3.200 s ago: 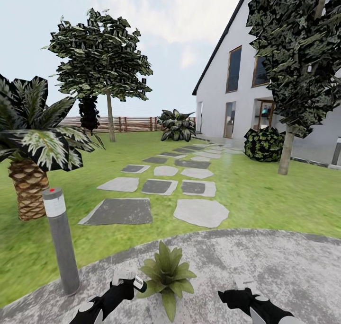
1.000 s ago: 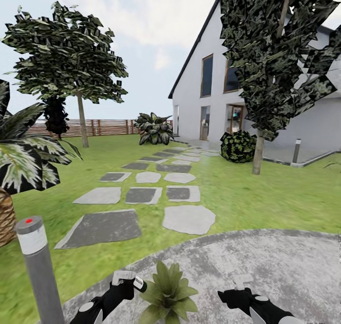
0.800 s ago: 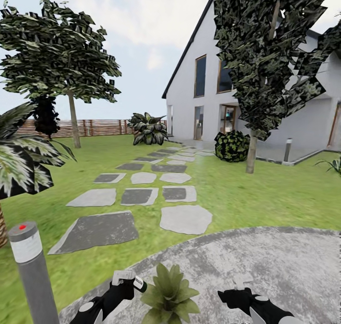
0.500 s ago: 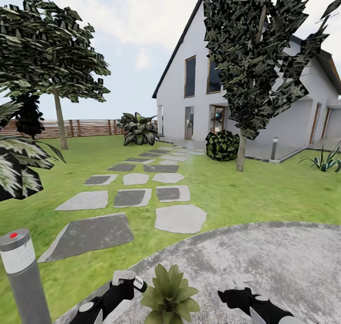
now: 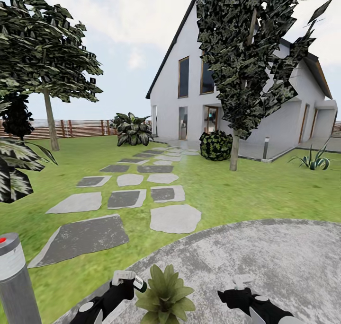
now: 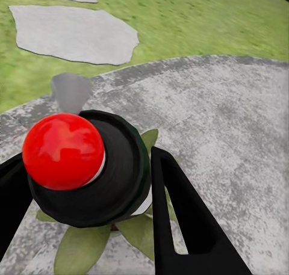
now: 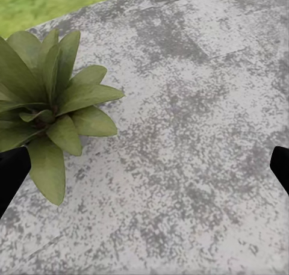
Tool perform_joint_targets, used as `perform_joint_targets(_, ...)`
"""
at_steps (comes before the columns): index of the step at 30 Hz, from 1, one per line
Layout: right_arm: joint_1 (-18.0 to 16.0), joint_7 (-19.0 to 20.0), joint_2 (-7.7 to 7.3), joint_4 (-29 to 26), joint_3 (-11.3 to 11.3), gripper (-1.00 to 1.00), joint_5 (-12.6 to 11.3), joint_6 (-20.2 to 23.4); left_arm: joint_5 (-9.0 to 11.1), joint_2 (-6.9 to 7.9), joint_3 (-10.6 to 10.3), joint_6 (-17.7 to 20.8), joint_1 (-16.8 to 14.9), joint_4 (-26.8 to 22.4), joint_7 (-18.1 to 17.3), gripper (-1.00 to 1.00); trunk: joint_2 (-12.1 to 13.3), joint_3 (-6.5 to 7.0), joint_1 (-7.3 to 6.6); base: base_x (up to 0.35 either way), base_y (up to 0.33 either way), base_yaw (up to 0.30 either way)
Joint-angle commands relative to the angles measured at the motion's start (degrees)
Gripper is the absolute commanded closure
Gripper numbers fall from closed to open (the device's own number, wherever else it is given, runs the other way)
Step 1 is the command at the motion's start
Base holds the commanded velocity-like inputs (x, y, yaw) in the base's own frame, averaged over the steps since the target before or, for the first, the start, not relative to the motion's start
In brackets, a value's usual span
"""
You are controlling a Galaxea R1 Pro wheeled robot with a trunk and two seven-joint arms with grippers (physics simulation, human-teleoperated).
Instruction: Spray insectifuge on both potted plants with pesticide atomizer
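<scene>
Gripping the pesticide atomizer (image 6: 81, 166) beside a potted plant (image 5: 163, 295), left gripper (image 5: 127, 282) clamped — right gripper (image 7: 144, 166) spread apart.

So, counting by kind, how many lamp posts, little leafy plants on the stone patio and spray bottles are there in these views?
Lamp posts: 2
Potted plant on the patio: 1
Pesticide atomizer, held between the left arm's jaws: 1
Total: 4
</scene>
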Motion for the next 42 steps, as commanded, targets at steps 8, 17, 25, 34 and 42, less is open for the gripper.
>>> perform_joint_targets(8, -0.05, -0.08, 0.09, 0.47, 0.68, -1.0, -0.34, -0.19, -0.58, 0.12, 0.53, -0.07, -0.06, -5.16, -1.28, 1.0, -0.04, -0.07, 0.0, 0.0, 0.0, 0.0)
perform_joint_targets(17, -0.18, 0.17, -0.51, -1.87, 0.96, -1.0, 0.36, 0.3, -1.32, 2.51, -0.2, 9.64, -0.06, -20.24, -16.75, 1.0, -0.04, -0.07, 0.0, 0.0, 0.0, 0.0)
perform_joint_targets(25, -0.22, 11.52, -6.56, -24.21, 1.08, -1.0, 7.14, 10.79, -12.95, 2.63, -20.05, 19.84, -0.06, -24.35, -19.93, 1.0, -0.04, -0.07, 0.0, 0.0, 0.0, 0.0)
perform_joint_targets(34, -1.02, 49.7, -6.95, -35.17, 0.85, -1.0, 23.51, 19.89, -14.0, 2.94, -31.25, 21.47, -0.06, -24.8, -30.0, 1.0, -0.04, -0.07, 0.0, 0.0, 0.0, 0.0)
perform_joint_targets(42, -1.1, 59.2, -6.95, -52.81, 0.76, 1.0, 24.03, 29.76, -14.19, 4.47, -32.11, 20.87, -0.06, -34.59, -48.21, 1.0, -0.04, -0.07, 0.0, 0.0, 0.0, 0.0)
